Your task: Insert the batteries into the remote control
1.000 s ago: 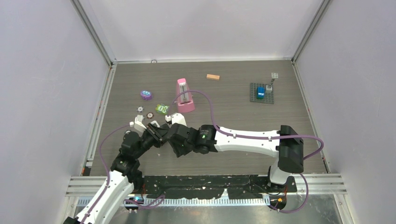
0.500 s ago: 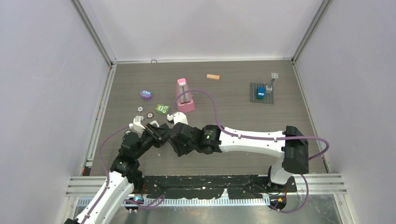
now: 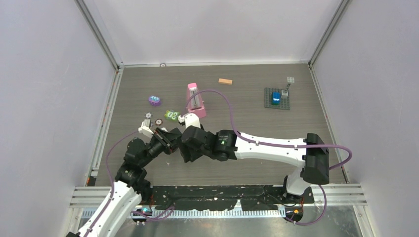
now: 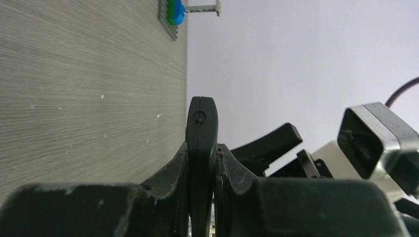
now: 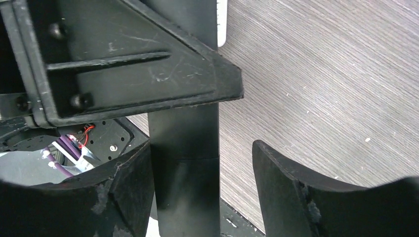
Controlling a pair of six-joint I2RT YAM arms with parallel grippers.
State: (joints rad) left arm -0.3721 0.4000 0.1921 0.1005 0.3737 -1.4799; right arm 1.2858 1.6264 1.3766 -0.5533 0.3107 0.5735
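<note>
My left gripper point(image 3: 163, 137) is shut on a slim black remote control point(image 4: 201, 143), held edge-on above the table left of centre. My right gripper point(image 3: 179, 143) is open around the same remote point(image 5: 184, 163). The remote lies against one of its fingers point(image 5: 133, 173), with a gap to the other. In the right wrist view the left gripper's finger point(image 5: 138, 74) crosses the remote. In the left wrist view the right gripper's black finger point(image 4: 267, 143) shows beside the remote. No batteries show in any view.
A pink metronome lies behind the grippers. A purple toy point(image 3: 154, 100), a green toy point(image 3: 171, 115) and small round parts point(image 3: 158, 121) lie at the left. An orange-tan block point(image 3: 225, 81) and a grey baseplate point(image 3: 269, 102) with a blue brick sit farther back.
Both grippers have moved together slightly up in the top view, away from the arm bases, the remote still between them. The right arm's elbow has moved slightly right.
</note>
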